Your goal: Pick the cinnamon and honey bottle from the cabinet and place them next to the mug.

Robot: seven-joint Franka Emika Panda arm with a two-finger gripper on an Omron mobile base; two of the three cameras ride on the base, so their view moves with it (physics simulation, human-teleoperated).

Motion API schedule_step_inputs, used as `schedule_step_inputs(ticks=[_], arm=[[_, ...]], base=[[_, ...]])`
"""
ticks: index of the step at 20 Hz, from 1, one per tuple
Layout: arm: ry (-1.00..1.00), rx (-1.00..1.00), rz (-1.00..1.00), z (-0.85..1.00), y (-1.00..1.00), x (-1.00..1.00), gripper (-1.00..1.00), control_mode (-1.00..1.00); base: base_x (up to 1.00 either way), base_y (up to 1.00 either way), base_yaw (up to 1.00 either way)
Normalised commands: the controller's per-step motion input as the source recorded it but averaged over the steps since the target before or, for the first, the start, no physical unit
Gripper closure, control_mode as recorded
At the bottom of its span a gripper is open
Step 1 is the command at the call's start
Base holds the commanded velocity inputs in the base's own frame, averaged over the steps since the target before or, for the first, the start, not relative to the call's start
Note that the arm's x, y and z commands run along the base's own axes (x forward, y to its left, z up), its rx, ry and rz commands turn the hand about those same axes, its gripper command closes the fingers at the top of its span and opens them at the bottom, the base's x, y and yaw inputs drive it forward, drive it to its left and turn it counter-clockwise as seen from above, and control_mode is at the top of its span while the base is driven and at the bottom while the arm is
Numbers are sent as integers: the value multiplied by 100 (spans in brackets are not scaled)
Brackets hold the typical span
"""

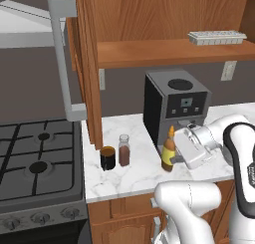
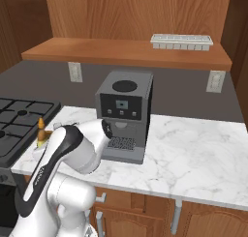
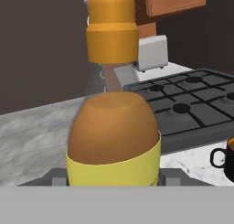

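Above the marble counter (image 1: pixel 134 178), honey bottle (image 1: pixel 169 153) pinched in the jaws.
Left base view: gripper (image 1: pixel 175 156) holds it at the cinnamon's (image 1: pixel 124 150) 3 o'clock; mug (image 1: pixel 107 158) just left. Right base view: the arm hides all but the bottle's orange tip (image 2: pixel 41 125), neck and part of the label. Hand view: bottle fills centre, fingertips barely visible; mug (image 3: pixel 225 158) cut off at 4 o'clock.

Counter: white marble worktop (image 1: pixel 134 176), the coffee machine (image 1: pixel 174 106) standing on it towards the back.
Wall: dark grey (image 2: pixel 179 93), behind the coffee machine, with pale outlets (image 2: pixel 75 71) to either side.
Stove: black gas hob (image 1: pixel 37 158), left of the coffee machine, touching the worktop's edge.
Hood: grey range hood (image 1: pixel 30 24), above the stove.
Shelf: wooden board above the coffee machine, bearing a white tray (image 1: pixel 216 37).
Fronts: wood cupboard doors (image 2: pixel 140 212) beneath the worktop.
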Motion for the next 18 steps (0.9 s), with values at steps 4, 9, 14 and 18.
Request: schedule_step_inputs(ticks=[4,9,14,18], arm=[[0,-1,-3,-26,0,0,100,-100],[0,0,-1,-32,-1,3,100,-100],[0,-1,-2,-39,0,14,100,-100],[0,-3,-3,-30,0,22,100,-100]], base=[[0,0,0],[0,0,0],[0,0,0],[0,0,0]])
